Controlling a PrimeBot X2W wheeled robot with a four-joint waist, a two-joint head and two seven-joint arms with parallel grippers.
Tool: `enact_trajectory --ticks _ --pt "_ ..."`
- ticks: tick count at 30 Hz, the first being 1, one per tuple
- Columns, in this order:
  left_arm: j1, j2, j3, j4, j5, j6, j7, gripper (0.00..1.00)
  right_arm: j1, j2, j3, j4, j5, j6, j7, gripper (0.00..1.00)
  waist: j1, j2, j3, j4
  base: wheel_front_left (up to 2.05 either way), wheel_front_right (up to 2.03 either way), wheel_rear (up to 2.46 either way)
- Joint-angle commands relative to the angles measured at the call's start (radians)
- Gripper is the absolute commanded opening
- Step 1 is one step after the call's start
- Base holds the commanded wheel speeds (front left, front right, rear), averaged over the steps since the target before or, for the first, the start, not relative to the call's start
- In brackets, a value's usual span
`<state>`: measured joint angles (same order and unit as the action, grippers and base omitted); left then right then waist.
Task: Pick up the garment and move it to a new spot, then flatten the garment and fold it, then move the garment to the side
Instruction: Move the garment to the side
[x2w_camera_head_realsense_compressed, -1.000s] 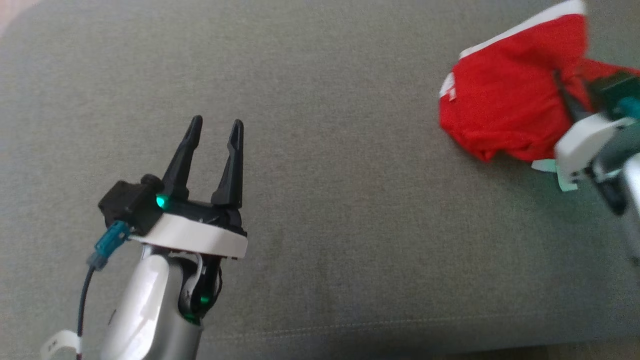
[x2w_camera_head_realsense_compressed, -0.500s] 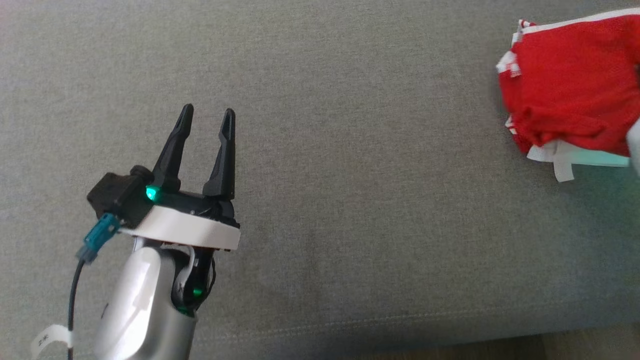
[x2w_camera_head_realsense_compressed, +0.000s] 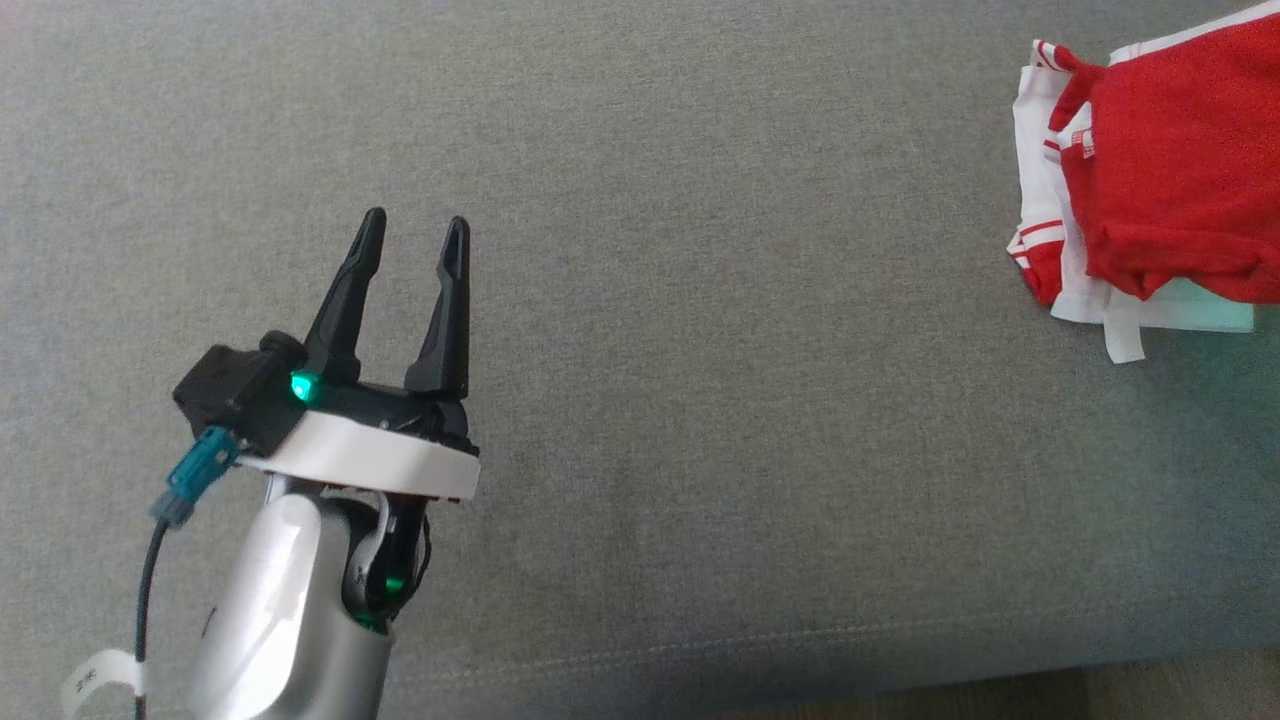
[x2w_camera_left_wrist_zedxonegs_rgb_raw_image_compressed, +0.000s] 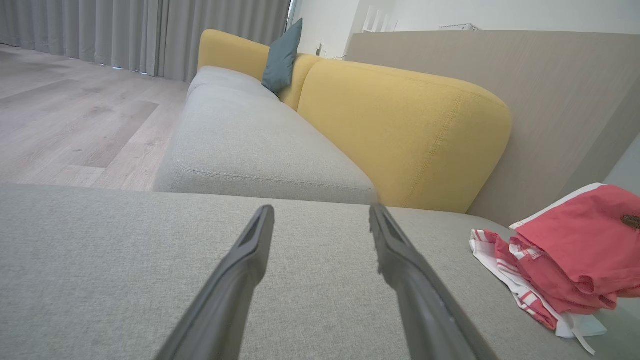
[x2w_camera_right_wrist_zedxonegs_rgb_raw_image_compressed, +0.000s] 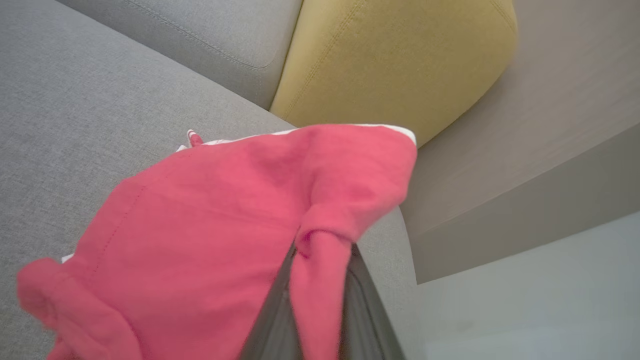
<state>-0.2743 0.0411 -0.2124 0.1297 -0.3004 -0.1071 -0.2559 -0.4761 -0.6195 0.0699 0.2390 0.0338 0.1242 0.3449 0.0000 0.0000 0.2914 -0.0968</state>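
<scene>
1. The red, soft-knit garment with white striped trim (x2w_camera_right_wrist_zedxonegs_rgb_raw_image_compressed: 215, 215) is hanging in a bunch from the right fingers (x2w_camera_right_wrist_zedxonegs_rgb_raw_image_compressed: 272, 310), which are pinching together on a fold of its red cloth at their tips. Its lower layers are lying on the grey woven sofa cushion (x2w_camera_head_realsense_compressed: 700, 400).
2. Compared with half a second back, the bundle is opening: the white striped edge (x2w_camera_head_realsense_compressed: 1035, 200) is now showing on the side toward the left fingers (x2w_camera_head_realsense_compressed: 345, 300), where red cloth was covering it. The lift seems to be under way, but the move to a new spot is not yet done.
3. The left fingers are standing apart, empty and unmoved, with the garment well off to their right.
4. The cloth is looking limp and thin, likely sagging and dragging across the coarse weave. A rounded mustard padded backrest (x2w_camera_left_wrist_zedxonegs_rgb_raw_image_compressed: 400, 135) is rising beyond the fingertips.
</scene>
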Motion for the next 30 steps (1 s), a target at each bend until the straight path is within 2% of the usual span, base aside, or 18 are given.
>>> enact_trajectory --ticks 1,5,6,7,8,21,25,30 --pt "-0.025 0.009 0.032 -0.032 0.010 -0.006 -0.006 1.00 0.018 -0.016 -0.012 -0.038 -0.001 0.007 0.005 0.00 0.0000 0.0000 -0.001 0.000 0.00 0.00 0.00" --pt "-0.027 0.009 0.033 -0.032 0.012 -0.007 -0.006 1.00 0.031 0.008 -0.044 -0.045 0.002 0.007 0.010 0.00 0.0000 0.0000 0.000 0.000 0.00 0.00 0.00" --pt "-0.026 0.009 0.036 -0.031 0.014 -0.007 -0.006 1.00 0.032 0.018 -0.056 -0.048 0.002 0.007 0.013 0.26 0.0000 0.0000 0.001 0.000 0.00 0.00 0.00" --pt "-0.025 0.009 0.037 -0.030 0.015 -0.008 -0.006 1.00 0.033 0.028 -0.067 -0.050 0.005 0.007 0.014 0.88 0.0000 0.0000 0.001 0.000 0.00 0.00 0.00" --pt "-0.024 0.009 0.039 -0.028 0.016 -0.008 -0.006 1.00 0.033 0.040 -0.079 -0.050 0.010 0.007 0.017 1.00 0.0000 0.0000 0.000 0.000 0.00 0.00 0.00" --pt "-0.022 0.009 0.049 -0.015 0.016 -0.013 -0.006 1.00 -0.007 0.115 -0.111 -0.080 -0.003 0.007 -0.023 1.00 0.0000 0.0000 -0.014 0.006 0.00 0.00 0.00" --pt "-0.015 0.009 0.050 -0.011 0.011 -0.009 -0.006 1.00 -0.033 0.185 -0.099 -0.107 -0.008 0.007 -0.076 1.00 0.0000 0.0000 -0.041 0.011 0.00 0.00 0.00" --pt "-0.001 0.009 0.053 -0.013 0.005 0.004 -0.006 1.00 -0.035 0.308 -0.068 -0.126 -0.010 0.007 -0.168 1.00 0.0000 0.0000 -0.095 0.023 0.00 0.00 0.00"
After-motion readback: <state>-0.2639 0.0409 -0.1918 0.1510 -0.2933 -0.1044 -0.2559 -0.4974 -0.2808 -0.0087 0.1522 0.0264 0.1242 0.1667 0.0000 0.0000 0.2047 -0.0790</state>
